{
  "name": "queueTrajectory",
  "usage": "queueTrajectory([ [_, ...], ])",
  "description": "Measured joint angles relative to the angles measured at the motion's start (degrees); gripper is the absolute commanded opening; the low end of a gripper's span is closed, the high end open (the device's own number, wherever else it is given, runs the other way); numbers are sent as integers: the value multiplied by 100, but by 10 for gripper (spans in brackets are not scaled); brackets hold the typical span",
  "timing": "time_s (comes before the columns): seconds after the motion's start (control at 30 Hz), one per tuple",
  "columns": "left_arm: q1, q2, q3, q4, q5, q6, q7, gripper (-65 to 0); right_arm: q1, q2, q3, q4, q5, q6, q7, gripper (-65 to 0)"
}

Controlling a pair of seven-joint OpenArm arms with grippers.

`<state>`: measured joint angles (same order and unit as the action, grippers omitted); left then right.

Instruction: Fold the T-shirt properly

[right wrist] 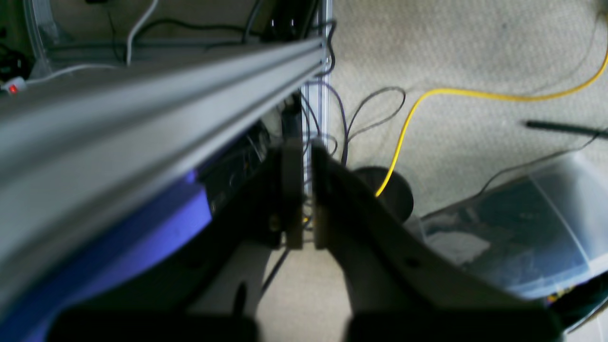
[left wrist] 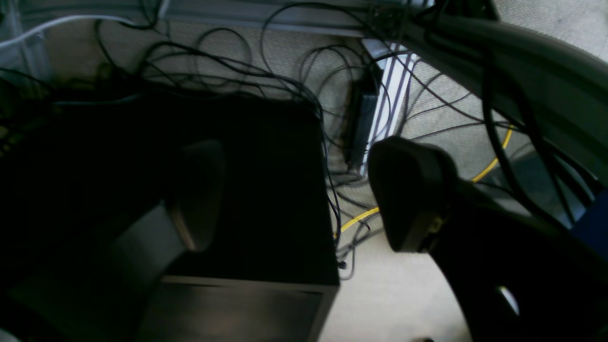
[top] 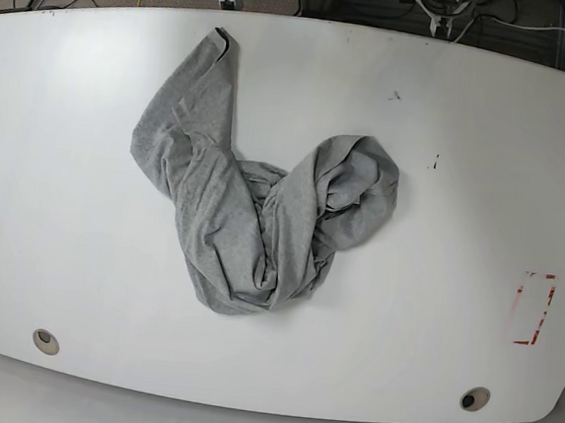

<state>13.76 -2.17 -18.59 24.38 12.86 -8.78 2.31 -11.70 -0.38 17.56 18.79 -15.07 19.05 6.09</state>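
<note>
Only the gripper tips appear in the base view, at its top edge. Both wrist cameras look at carpet and cables rather than the work surface, which suggests the arms are parked off the desk (top: 59, 281) with folding not yet begun.

The left gripper (left wrist: 304, 194) stands spread wide, holding nothing, above a dark box (left wrist: 266, 190) and tangled cables (left wrist: 228, 71) on the floor. The right gripper (right wrist: 304, 199) has its fingers pressed nearly together, empty, beside an aluminium rail (right wrist: 166, 99) and a yellow cable (right wrist: 408, 123).

The T-shirt (top: 252, 219) lies on the desk, slightly left of centre, untouched. It is heather grey, heavily crumpled and twisted: one lobe reaches toward the far edge, another bunches to the right, both meeting in a rumpled lower mass. No lettering is visible. Judged unfolded; it needs spreading flat first.
</note>
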Motion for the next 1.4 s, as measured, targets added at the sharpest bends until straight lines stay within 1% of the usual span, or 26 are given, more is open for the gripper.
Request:
queueTrajectory([
  [0.07,55,4,0,109,0,20,79,-177,-57,-11,-4,50,-15,0,-9,-558],
  [0.2,103,9,0,302,-7,20,66,-180,-166,-15,-50,205,-17,2,-4,-501],
  [0.27,127,13,-22,431,-44,0,72,-181,-284,-31,-76,468,-87,-2,-44,-498],
  [0.47,203,9,-44,608,-70,0,44,-183,-509,-17,-74,855,-105,22,-33,-517],
  [0.53,247,7,-42,616,-66,7,44,-176,-553,-9,-72,911,-105,20,-26,-540],
  [0.73,181,9,-13,339,26,44,175,-174,-468,7,-24,719,-122,-22,-55,-564],
  [0.83,151,11,-11,328,44,26,192,-171,-455,4,-26,750,-122,-22,-70,-564],
  [0.9,212,24,-13,555,42,20,223,-168,-525,-9,-50,920,-140,2,-79,-560],
  [0.93,345,42,-15,866,22,22,219,-168,-640,-9,-90,1137,-131,26,-24,-558],
  [1.03,651,26,-44,1521,-22,17,66,-167,-894,7,-94,1508,-131,48,33,-555],
  [1.17,1084,-11,-127,2236,2,26,199,-166,-1231,31,-94,1814,-157,52,-57,-555],
  [1.27,1235,-37,-140,2334,-4,79,188,-166,-1314,55,-76,1768,-151,22,-74,-555],
  [1.4,1182,-24,-140,2153,-4,118,229,-167,-1207,72,-79,1464,-122,28,-74,-546],
])
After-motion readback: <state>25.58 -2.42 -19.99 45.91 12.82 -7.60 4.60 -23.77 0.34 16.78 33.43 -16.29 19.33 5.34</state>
